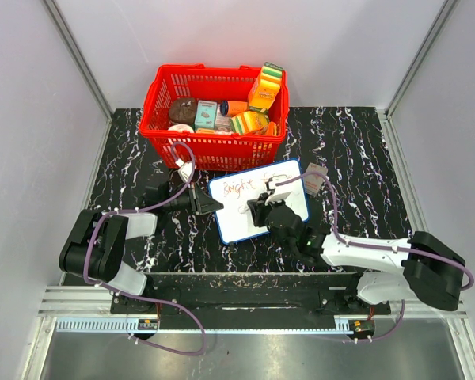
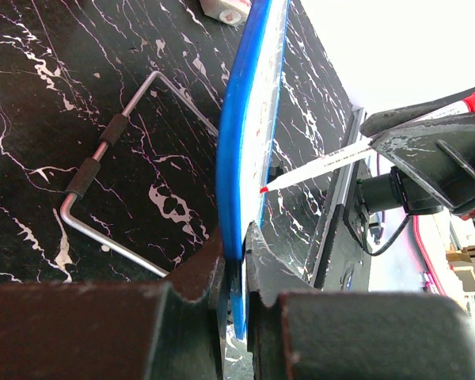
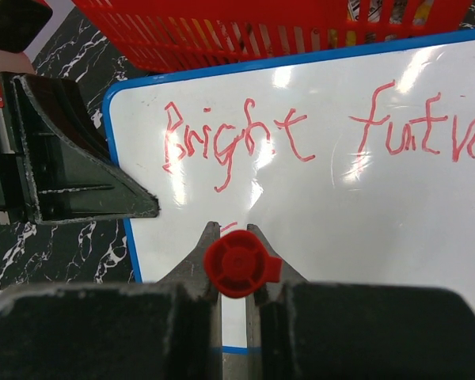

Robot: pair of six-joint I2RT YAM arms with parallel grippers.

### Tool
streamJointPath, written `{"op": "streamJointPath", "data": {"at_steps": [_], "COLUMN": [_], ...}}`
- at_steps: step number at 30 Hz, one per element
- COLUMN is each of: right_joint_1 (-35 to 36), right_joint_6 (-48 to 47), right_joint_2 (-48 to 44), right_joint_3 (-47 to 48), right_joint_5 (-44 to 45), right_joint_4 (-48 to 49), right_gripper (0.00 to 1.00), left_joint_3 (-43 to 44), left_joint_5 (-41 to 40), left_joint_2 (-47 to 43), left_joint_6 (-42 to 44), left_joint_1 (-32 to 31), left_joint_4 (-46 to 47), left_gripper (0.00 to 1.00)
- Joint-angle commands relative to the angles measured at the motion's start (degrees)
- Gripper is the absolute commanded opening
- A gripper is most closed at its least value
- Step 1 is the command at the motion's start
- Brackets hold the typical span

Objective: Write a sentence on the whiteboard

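Note:
The whiteboard (image 1: pixel 239 223), blue-framed, lies tilted in front of the basket. My left gripper (image 1: pixel 214 204) is shut on its left edge; in the left wrist view the fingers pinch the blue frame (image 2: pixel 239 142) at the gripper (image 2: pixel 236 241). My right gripper (image 1: pixel 263 207) is shut on a red marker (image 3: pixel 237 264), seen end-on over the board (image 3: pixel 364 229). The marker tip (image 2: pixel 264 191) is at the board's face. The sentence (image 3: pixel 237 138) reads "Bright futu…" in red on the top line. A short red stroke (image 3: pixel 229 227) shows just ahead of my right gripper (image 3: pixel 233 233).
A red basket (image 1: pixel 168 142) full of groceries stands just behind the board. A small white-grey object (image 1: pixel 314 178) lies at the board's right edge. A bent metal wire with black sleeves (image 2: pixel 103 150) is the board's own stand, behind the board.

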Motion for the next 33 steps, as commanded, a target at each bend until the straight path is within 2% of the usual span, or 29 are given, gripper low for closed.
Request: {"op": "streamJointPath", "data": {"at_steps": [1, 13, 23, 33], "right_joint_1": [0.2, -0.1, -5.6, -5.8], "right_joint_6": [-0.1, -2.7, -1.1, 0.4], "right_joint_2": [-2.4, -7.6, -6.6, -3.6], "right_joint_3": [-0.4, -0.4, 0.4, 1.0], "right_joint_5": [5.0, 5.4, -0.3, -4.4], "right_joint_4": [-1.4, 1.2, 0.3, 0.5], "right_gripper": [0.00, 0.00, 0.00, 0.00], "left_joint_3": [0.5, 0.6, 0.5, 0.6], "left_joint_5": [-5.5, -5.5, -5.5, -5.6], "left_joint_2": [-0.2, -0.1, -0.2, -0.1], "left_joint_6": [5.5, 5.6, 5.6, 5.7], "left_joint_1": [-0.8, -0.8, -0.8, -0.9], "left_joint_4": [-1.5, -1.7, -2.0, -2.1], "left_gripper": [0.00, 0.00, 0.00, 0.00]}}
